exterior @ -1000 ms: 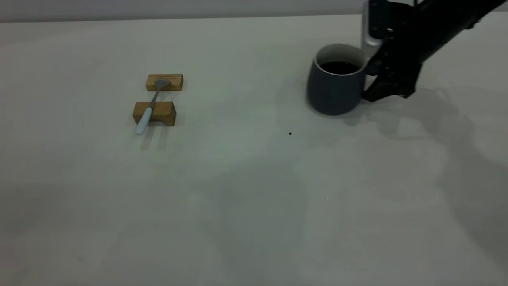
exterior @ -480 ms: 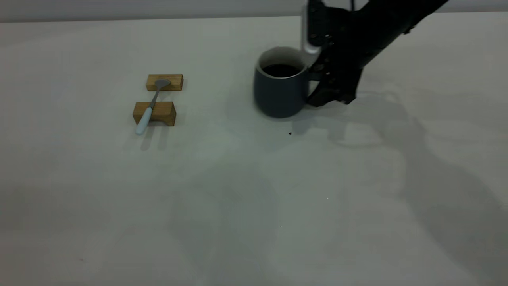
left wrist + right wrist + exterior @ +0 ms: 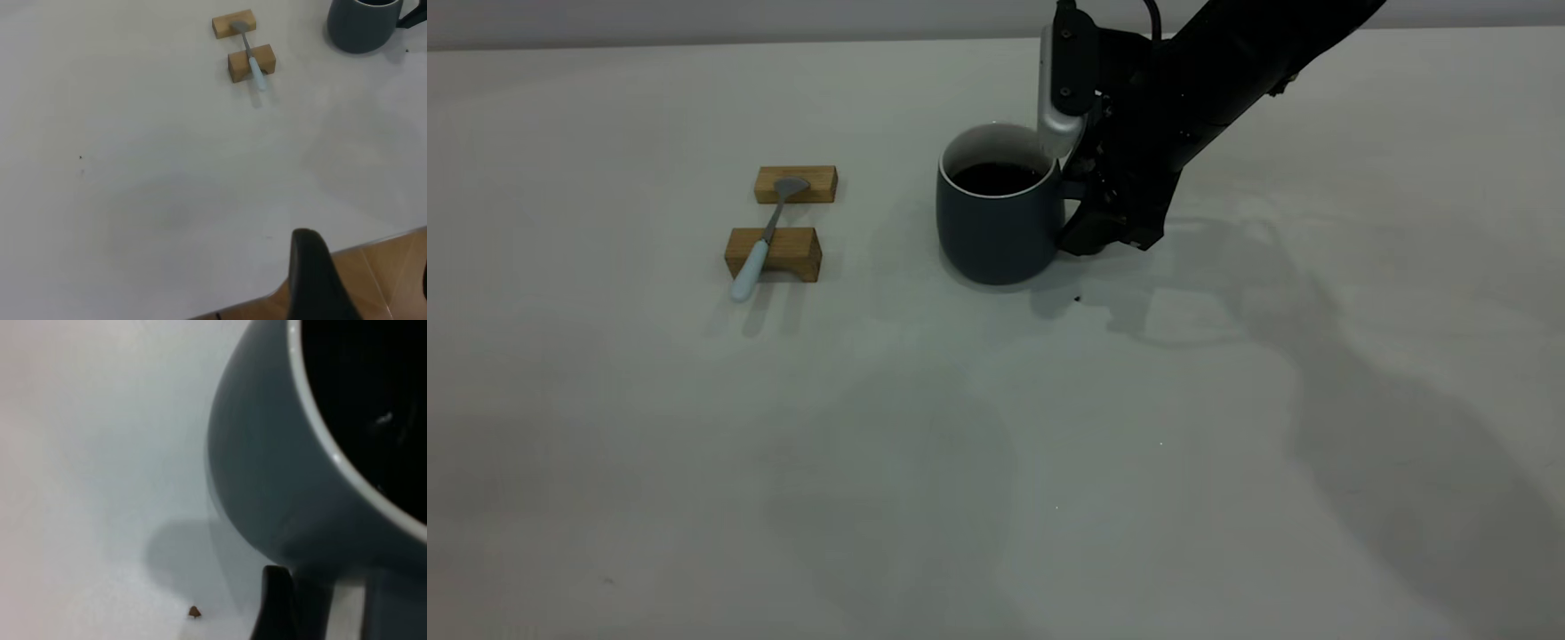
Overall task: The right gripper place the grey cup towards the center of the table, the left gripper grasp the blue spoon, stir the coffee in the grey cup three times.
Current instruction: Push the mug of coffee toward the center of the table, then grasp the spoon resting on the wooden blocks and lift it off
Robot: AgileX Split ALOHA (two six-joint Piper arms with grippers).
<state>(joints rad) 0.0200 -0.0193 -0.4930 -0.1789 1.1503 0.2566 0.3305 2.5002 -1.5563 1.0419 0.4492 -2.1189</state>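
Exterior view: right hand (image 3: 1096, 233) grips grey cup (image 3: 996, 222) by its handle side.

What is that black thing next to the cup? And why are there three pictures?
The black thing is a robot arm. Its end, the right gripper, is a claw that pinches things. It is clamped on the handle side of the grey cup, which has dark coffee inside.

The big picture comes from a camera looking across the table. The other two come from small cameras on each arm's wrist. One sits right beside the cup. The other looks from far off, with only a bit of the left gripper showing.

A blue spoon lies across two wooden blocks.
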